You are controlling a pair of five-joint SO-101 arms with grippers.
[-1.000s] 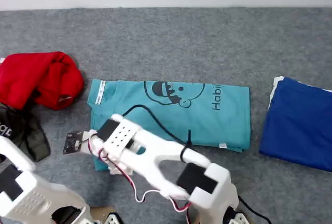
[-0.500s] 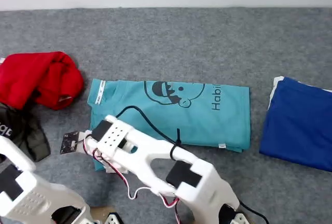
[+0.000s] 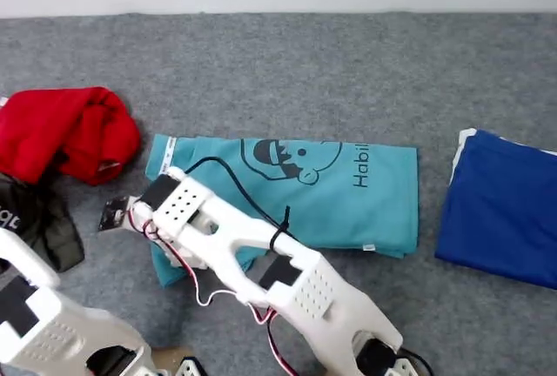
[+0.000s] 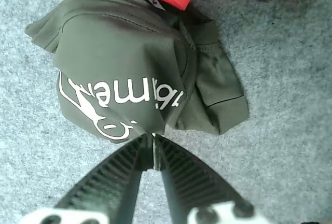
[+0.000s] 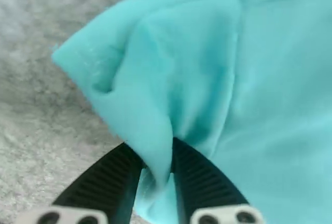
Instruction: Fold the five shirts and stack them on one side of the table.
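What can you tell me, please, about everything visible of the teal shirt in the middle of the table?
The teal shirt looks like soft knit cloth, with a dark cartoon print and lettering and a white label strip at one end. It lies folded into a long rectangle, flat on the grey table, between the red shirt and the blue shirt, touching neither. One near corner is bunched and pinched in the right gripper, whose arm lies across that end.

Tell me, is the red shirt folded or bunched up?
Bunched up: the red shirt sits as a rumpled mound with loose creases, not a flat rectangle.
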